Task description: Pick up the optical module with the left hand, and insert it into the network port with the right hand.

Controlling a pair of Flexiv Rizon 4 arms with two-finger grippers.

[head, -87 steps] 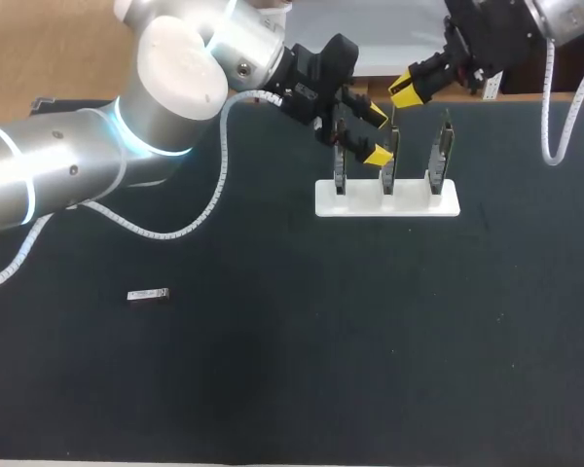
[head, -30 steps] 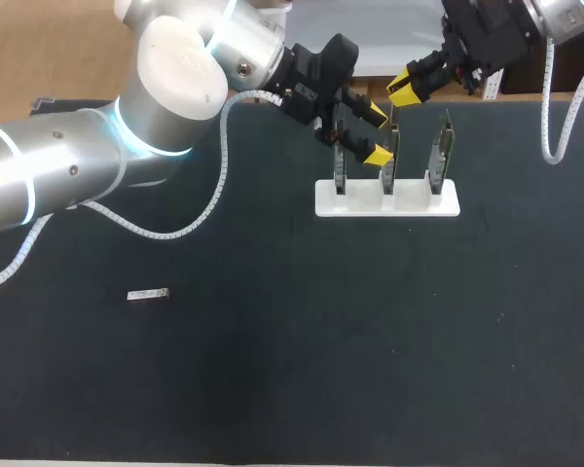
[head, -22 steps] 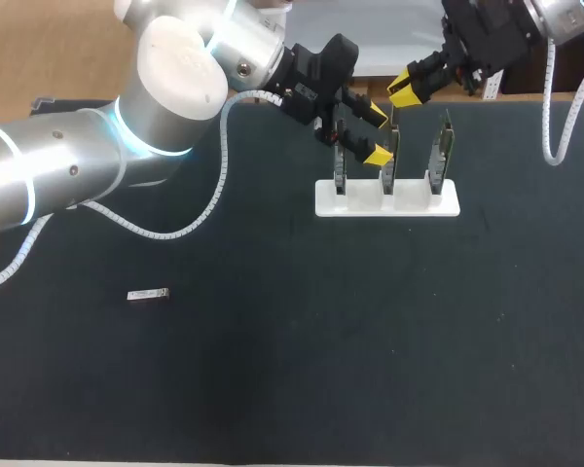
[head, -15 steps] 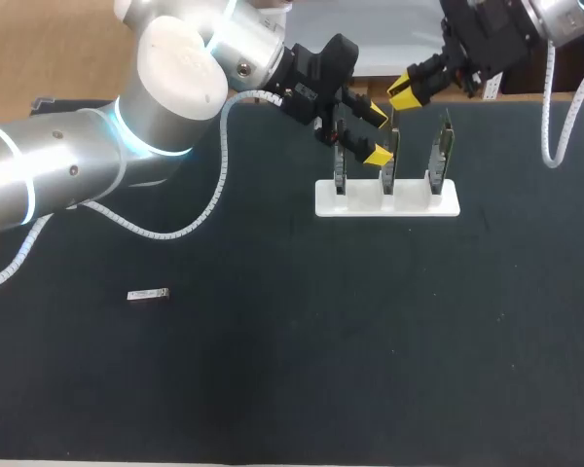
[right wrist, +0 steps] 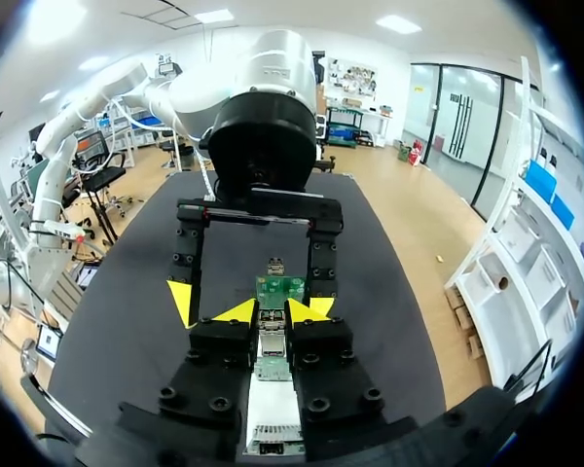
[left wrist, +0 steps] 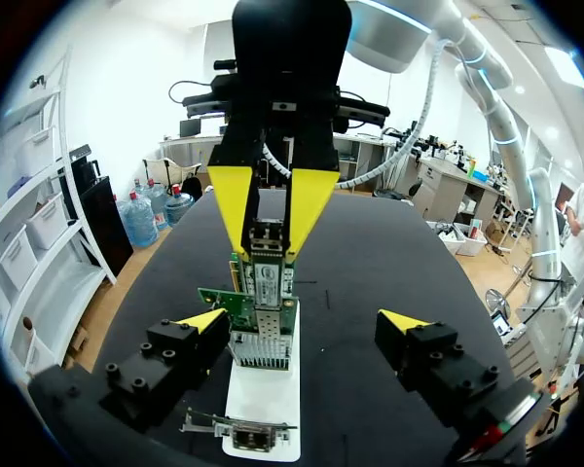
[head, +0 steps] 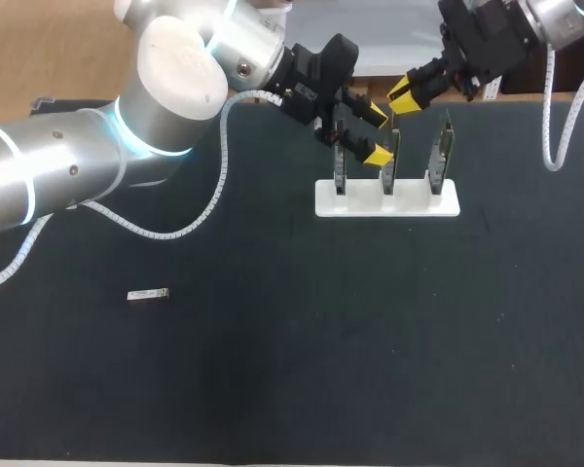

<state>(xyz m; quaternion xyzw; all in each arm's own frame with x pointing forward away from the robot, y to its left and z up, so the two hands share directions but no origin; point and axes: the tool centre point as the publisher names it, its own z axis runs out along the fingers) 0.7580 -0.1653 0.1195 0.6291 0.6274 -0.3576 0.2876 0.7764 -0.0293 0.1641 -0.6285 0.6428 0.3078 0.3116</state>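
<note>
— Looking for the optical module (head: 147, 294) first: where does it lie?
— Flat on the dark table (head: 302, 370), out toward my left side, alone and well apart from both arms. Nothing touches it.
— And the left gripper?
— The left gripper (head: 376, 136) is over at the white stand (head: 409, 202) near the table's far edge. Its fingers are spread wide and hold nothing. Three green cards stand upright in that stand. In the left wrist view the yellow tips flank the middle card (head: 390, 163), one on each side, both apart from it.
— The right gripper?
— The right gripper (head: 401, 93) hangs just above that same middle card, its arm entering from the far right corner. Its fingers stand close together with a small silver labelled piece (left wrist: 268, 277) between them. In both wrist views the tips press on it from two sides, so the claw is clamped on that piece.
— How does the piece sit against the card?
— Its lower end meets the network port (left wrist: 261, 350), the metal cage at the card's upper edge. Whether it is seated inside I cannot tell.
— And the other two cards?
— One stands on each side of the middle card in the same stand, upright, touched by neither gripper
</note>
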